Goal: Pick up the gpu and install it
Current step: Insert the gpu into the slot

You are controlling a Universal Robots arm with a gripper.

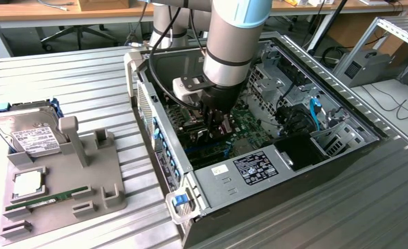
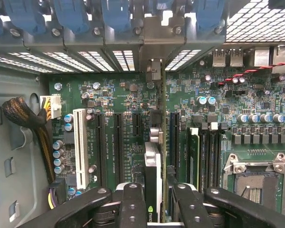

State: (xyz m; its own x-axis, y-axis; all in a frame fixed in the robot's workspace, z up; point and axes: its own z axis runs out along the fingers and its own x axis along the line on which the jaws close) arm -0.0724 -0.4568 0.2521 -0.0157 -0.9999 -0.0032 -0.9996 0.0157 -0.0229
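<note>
Pincer (image 2: pixel 157 192) clenched on gpu (image 2: pixel 152 173). Gpu held edge-on, upright, at middle of motherboard (image 2: pixel 109 97). Seated or just above motherboard: cannot be told. Hard drive (image 1: pixel 27 136) seen on tray (image 1: pixel 65 181) on table (image 1: pixel 79 78), well apart from motherboard.

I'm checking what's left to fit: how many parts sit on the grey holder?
3: a hard drive at its far end, a square chip in the middle, a green memory stick nearest the camera. None looks hidden.

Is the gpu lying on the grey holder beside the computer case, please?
No, the gripper holds the gpu edge-on over the motherboard inside the case.
</note>
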